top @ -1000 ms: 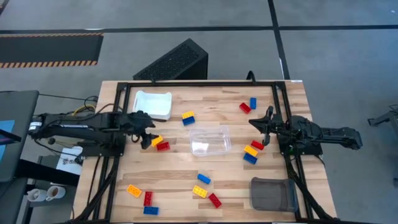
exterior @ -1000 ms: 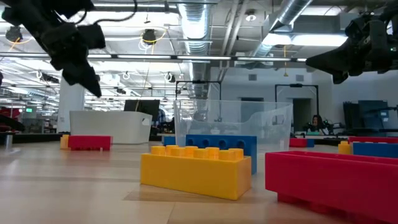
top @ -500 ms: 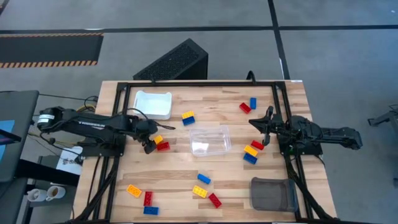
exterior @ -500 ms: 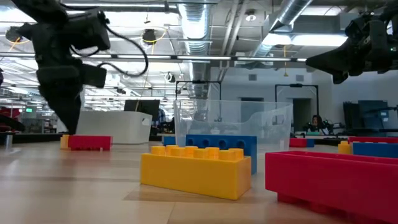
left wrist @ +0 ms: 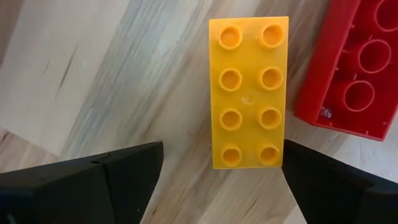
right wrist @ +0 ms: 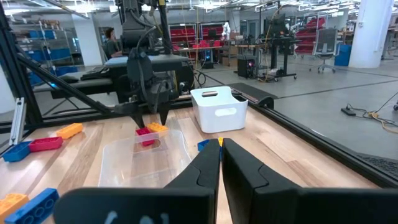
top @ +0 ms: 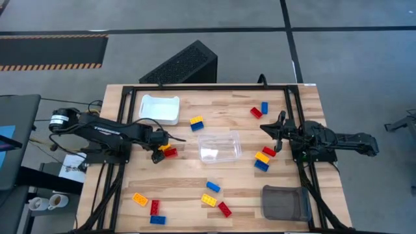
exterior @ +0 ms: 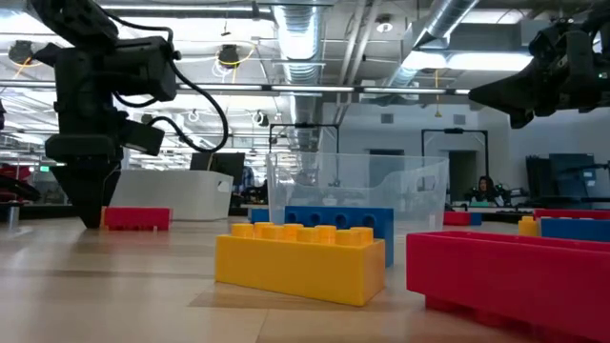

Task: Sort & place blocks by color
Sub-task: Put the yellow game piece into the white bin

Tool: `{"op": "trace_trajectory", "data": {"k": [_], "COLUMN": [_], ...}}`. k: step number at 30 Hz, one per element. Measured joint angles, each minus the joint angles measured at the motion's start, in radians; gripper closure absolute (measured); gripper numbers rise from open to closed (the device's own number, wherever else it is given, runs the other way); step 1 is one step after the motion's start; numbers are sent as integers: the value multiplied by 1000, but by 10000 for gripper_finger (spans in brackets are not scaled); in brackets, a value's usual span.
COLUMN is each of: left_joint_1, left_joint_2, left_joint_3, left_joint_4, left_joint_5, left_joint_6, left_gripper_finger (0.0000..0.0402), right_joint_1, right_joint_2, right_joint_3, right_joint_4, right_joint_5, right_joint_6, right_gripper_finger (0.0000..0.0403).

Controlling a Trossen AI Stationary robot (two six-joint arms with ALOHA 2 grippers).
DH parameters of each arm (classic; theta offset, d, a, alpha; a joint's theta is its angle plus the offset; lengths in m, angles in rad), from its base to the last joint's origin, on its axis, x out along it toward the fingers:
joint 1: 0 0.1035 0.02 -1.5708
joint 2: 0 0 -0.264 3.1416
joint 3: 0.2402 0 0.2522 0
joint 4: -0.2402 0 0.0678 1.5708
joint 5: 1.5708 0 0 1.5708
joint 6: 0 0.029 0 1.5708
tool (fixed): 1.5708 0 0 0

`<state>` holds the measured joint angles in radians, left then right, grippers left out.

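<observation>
Left gripper point(top: 158, 151) is down at the table, fingers spread wide and straddling a yellow block point(left wrist: 249, 93). Nothing gripped yet, gap visible on the left side only in the left wrist view. Block's long axis runs along the gap, so the pads would close on its long flat sides, which I read as deliberate: best grip faces.

Yellow block: rigid glossy plastic, eight round studs in two rows, lying flat, studs up. Red block point(left wrist: 351, 62) sits just beside it, slightly skewed, close enough that one finger could nudge it on closing.

On the high view this pair sits around 9 o'clock from the clear bin point(top: 219, 145) at table centre. White tray point(top: 160, 109) is near, about 12 o'clock of the gripper. Grey bin point(top: 285, 203) is at the table's 5 o'clock corner. Other blocks are scattered along the 6 o'clock edge and toward 1 o'clock.

Right gripper point(top: 276, 127) hovers at 3 o'clock of the clear bin, fingers nearly together, holding nothing, waiting.

Wood tabletop point(top: 188, 179) is light, grained, flat.
</observation>
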<state>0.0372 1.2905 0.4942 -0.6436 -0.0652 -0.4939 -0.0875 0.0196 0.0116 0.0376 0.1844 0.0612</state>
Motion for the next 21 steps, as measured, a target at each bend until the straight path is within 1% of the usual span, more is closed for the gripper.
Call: {"op": "trace_trajectory", "data": {"k": [3,7,9,16,18,21], "left_joint_1": [0,1,1,0,0,1], "left_joint_2": [-13,-66,-88,-92,-92,-92], "left_joint_3": [-5,-10,-12,-10,-10,-10], "left_joint_4": [7,13,41,53,47,47], "left_joint_5": [4,6,18,45,38,-11], "left_joint_6": [6,9,11,13,15,18], "left_gripper_finger": [92,105,111,122,123,123], "right_joint_1": [0,0,0,0,0,0], "right_joint_2": [0,0,0,0,0,0], "right_joint_3": [0,0,0,0,0,0], "right_joint_4": [0,0,0,0,0,0], "right_joint_5": [0,0,0,0,0,0], "right_joint_6": [0,0,0,0,0,0], "right_gripper_finger": [360,360,360,360,360,360]}}
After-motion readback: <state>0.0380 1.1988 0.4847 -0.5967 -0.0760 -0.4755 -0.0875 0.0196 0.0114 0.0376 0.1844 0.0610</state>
